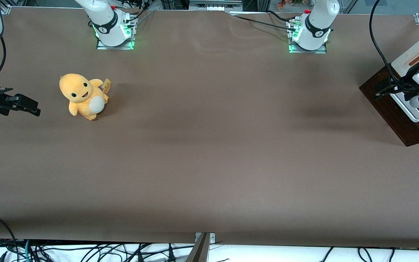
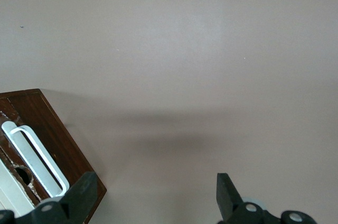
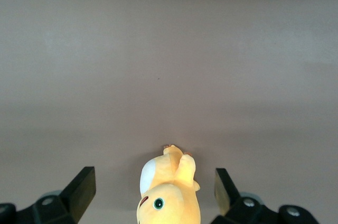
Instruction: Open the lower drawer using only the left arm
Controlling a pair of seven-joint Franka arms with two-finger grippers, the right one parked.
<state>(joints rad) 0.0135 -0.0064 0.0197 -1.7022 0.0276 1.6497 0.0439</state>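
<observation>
Robotics lab — bolted arm bases (image 1: pixel 114 34), cables (image 1: pixel 86 251)

Bare surface ahead of the claw

The open claw (image 2: pixel 156 197) hangs over bare brown surface (image 2: pixel 200 65); the lower drawer (image 2: pixel 50 129) and its white bar handle (image 2: pixel 39 158) stand just beside one finger.

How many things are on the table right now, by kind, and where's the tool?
Drawer units: 1, with the lower drawer and its white handle
Plush toys: 1, yellow plush
Total: 2
The left arm's tool is open, above the drawer unit's edge by the handle.
</observation>
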